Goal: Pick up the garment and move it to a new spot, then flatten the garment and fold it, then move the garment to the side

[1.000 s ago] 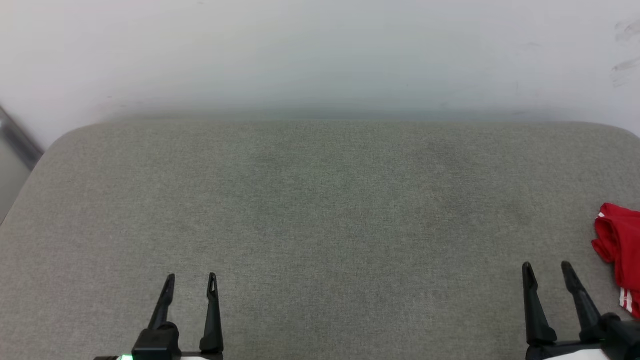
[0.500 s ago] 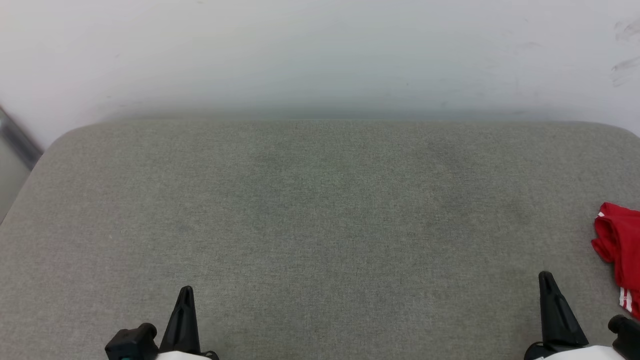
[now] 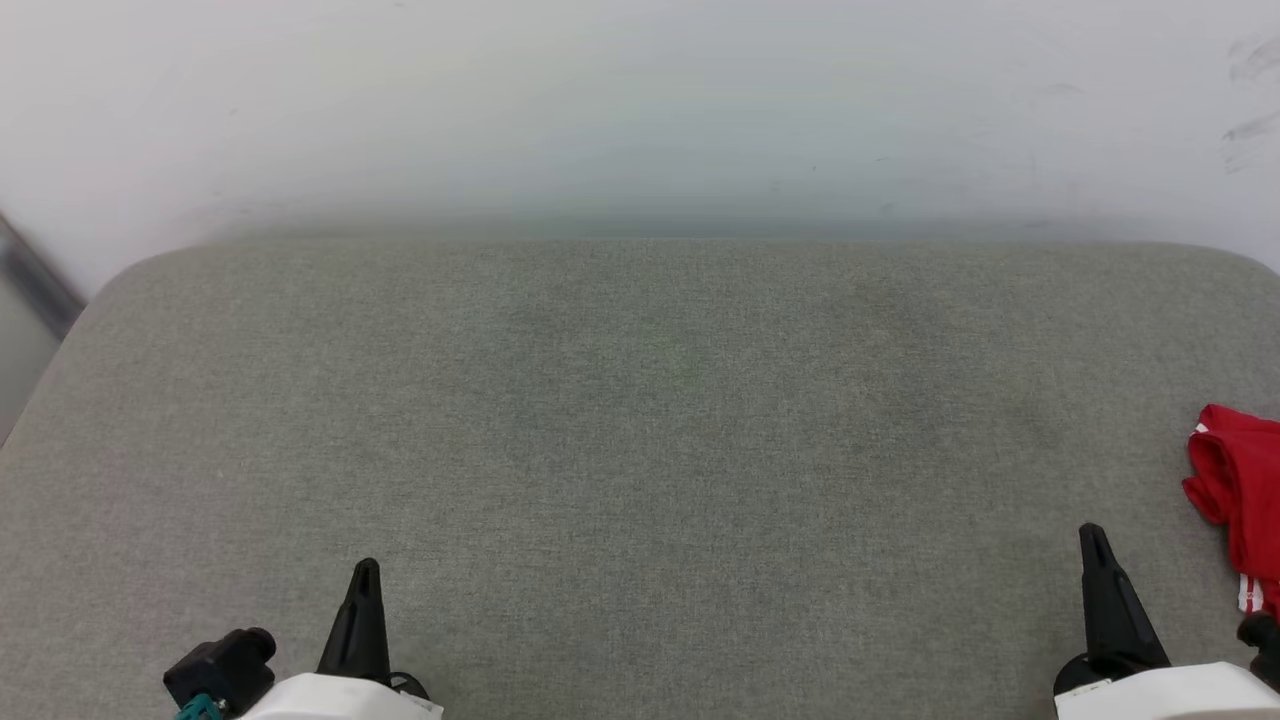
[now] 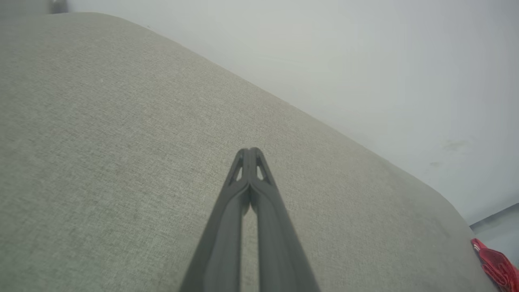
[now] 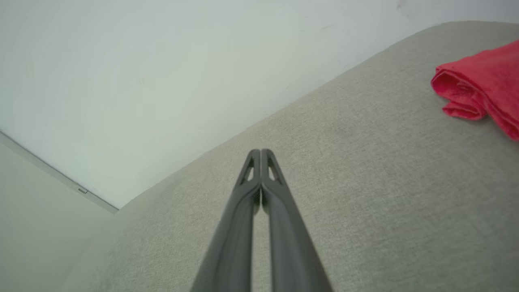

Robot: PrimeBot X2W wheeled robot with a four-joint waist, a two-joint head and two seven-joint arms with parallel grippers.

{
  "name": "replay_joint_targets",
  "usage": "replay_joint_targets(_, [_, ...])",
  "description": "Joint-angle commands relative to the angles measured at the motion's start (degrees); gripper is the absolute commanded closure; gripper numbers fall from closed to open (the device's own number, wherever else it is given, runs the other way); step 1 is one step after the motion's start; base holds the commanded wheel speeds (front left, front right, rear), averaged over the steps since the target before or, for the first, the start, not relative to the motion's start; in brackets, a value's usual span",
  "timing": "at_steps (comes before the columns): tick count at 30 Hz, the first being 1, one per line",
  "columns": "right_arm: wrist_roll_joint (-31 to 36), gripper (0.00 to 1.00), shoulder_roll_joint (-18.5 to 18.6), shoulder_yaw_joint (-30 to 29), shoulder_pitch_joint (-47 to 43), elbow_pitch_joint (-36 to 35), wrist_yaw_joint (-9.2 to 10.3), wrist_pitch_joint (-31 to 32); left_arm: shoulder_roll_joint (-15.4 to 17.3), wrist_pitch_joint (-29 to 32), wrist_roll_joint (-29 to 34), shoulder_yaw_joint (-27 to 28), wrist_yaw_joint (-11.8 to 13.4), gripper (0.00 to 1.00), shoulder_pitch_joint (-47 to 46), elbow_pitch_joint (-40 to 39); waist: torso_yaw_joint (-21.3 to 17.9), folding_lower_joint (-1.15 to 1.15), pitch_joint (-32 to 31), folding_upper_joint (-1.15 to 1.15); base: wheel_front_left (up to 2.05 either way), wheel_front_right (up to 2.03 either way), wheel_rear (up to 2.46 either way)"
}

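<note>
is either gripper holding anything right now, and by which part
Nothing is held: left gripper and right gripper are shut empty; the garment lies untouched on the grey surface.

L gripper & R gripper: jaws pressed together, tips pointing fwd.

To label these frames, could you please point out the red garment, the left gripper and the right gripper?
red garment (image 5: 480,83): right wrist view, bunched red fabric.
left gripper (image 4: 250,153): left wrist view, between its shut fingertips.
right gripper (image 5: 260,154): right wrist view, between its shut fingertips.
</note>
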State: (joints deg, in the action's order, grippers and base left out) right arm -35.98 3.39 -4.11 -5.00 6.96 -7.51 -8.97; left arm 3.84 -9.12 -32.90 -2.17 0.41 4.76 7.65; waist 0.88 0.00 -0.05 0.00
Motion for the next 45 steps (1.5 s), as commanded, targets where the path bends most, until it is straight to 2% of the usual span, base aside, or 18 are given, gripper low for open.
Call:
replay_joint_targets(1, [-2.65, 1.00, 0.60, 0.06, 1.79, -0.39, 0.00, 0.52, 0.49, 0.54, -2.74, 0.33, -0.50, 1.00, -1.81, -0.41, -0.02, 0.00, 0.00, 0.00, 0.00, 0.00, 0.00])
replay_joint_targets(23, [-20.04, 1.00, 0.82, -0.03, 4.84, 1.85, 0.01, 4.66, 0.72, 4.53, -21.27, 2.07, -2.88, 1.00, -4.79, 1.50, -0.21, 0.00, 0.06, 0.00, 0.00, 0.00, 0.00])
replay_joint_targets(45, [-33.30, 1.00, 0.82, -0.34, 7.19, 3.66, 0.01, 8.09, 0.68, 7.91, -35.35, 3.70, -4.68, 1.00, -7.05, 3.15, -0.40, 0.00, 0.11, 0.00, 0.00, 0.00, 0.00])
